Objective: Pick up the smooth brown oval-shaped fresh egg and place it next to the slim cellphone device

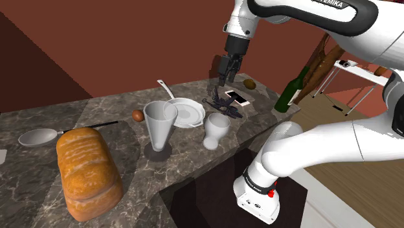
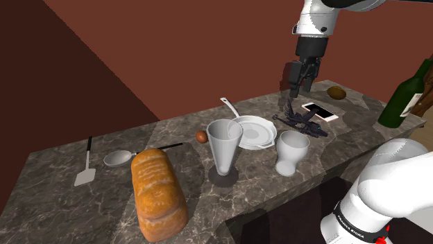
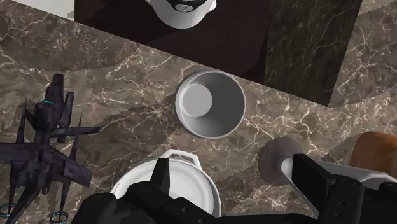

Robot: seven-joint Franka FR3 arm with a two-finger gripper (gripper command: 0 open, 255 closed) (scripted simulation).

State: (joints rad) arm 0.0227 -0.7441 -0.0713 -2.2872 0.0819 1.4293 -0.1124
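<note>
At the upper middle of the shoulder view the gripper (image 1: pixel 223 79) hangs with jaws apart, holding nothing. The white cup (image 3: pixel 210 104) and the tall glass (image 1: pixel 159 126) are empty. The brown egg (image 1: pixel 137 115) lies just left of the glass.

Two cups (image 1: pixel 160 124) (both white), one egg (image 1: pixel 137 115), one loaf (image 1: pixel 87 170), one phone (image 1: pixel 237 98)

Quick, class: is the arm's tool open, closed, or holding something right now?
Black two-finger tool: open, holding nothing.

The gripper (image 3: pixel 232 168) hangs with fingers apart above the marbled desk (image 3: pixel 127 83). Below it are a white cup (image 3: pixel 210 104), a white frying pan and a dark toy spacecraft (image 3: pixel 44 153).
</note>
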